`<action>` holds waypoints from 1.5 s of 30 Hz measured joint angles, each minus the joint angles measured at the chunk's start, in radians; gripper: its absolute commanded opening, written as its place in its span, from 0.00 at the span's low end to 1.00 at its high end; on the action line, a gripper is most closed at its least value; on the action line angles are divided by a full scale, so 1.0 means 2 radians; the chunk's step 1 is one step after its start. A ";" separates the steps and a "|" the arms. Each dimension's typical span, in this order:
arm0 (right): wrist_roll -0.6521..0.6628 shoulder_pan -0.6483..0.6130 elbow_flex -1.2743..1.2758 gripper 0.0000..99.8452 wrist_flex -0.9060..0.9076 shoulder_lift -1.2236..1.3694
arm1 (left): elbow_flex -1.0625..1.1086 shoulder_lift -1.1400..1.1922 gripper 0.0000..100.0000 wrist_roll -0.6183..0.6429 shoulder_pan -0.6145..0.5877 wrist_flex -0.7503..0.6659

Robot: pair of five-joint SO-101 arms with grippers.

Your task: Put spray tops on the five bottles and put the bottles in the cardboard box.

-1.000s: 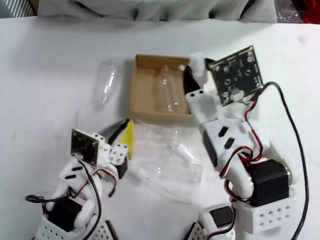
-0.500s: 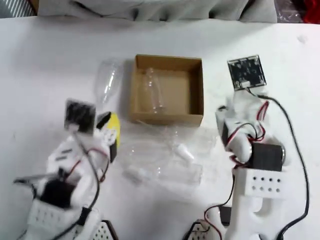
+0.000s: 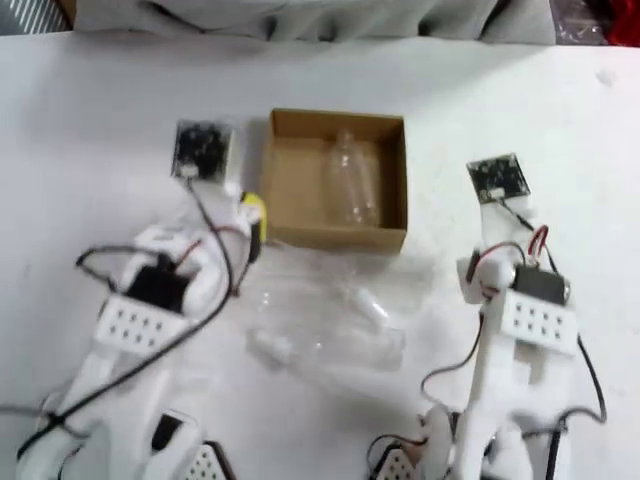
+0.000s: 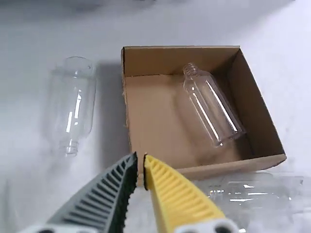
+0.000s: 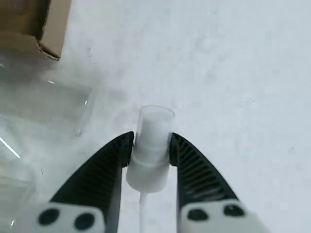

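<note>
Cardboard box (image 3: 295, 190) sits in the upper middle of the high view on the white tabletop (image 3: 100, 90), open side up. A first bottle (image 3: 353, 185) of clear plastic lies on its floor, neck bare. The left gripper (image 4: 139, 161) is at the box's left wall in the high view, its grey and yellow fingers closed together on nothing, tips over the box's lower left corner. A second bottle (image 4: 72, 104), also without a top, lies on the tabletop just beside that left wall, outside the box. Below the box, in the middle of the high view, a cluster of bottles (image 3: 330, 335) lies loosely together with a loose spray top (image 3: 368, 305) among them. The right arm is at the right of that frame, apart from the box. The right gripper (image 5: 151, 141) is clamped on a held spray top (image 5: 154, 121), white, its thin tube running back between the black fingers, over bare tabletop near a nearby bottle (image 5: 46, 109).
</note>
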 measured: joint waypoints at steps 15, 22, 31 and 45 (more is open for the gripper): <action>-0.066 0.000 0.000 0.02 -0.073 0.127 | -0.275 0.374 0.23 0.112 0.049 0.000; -0.071 -0.012 0.001 0.02 -0.082 0.130 | -0.398 0.509 0.23 0.158 0.059 0.000; -0.070 -0.016 0.016 0.02 -0.084 0.130 | -0.641 0.683 0.39 0.195 0.046 0.121; -0.070 -0.025 0.016 0.02 -0.084 0.130 | -1.052 0.848 0.33 0.151 0.010 0.417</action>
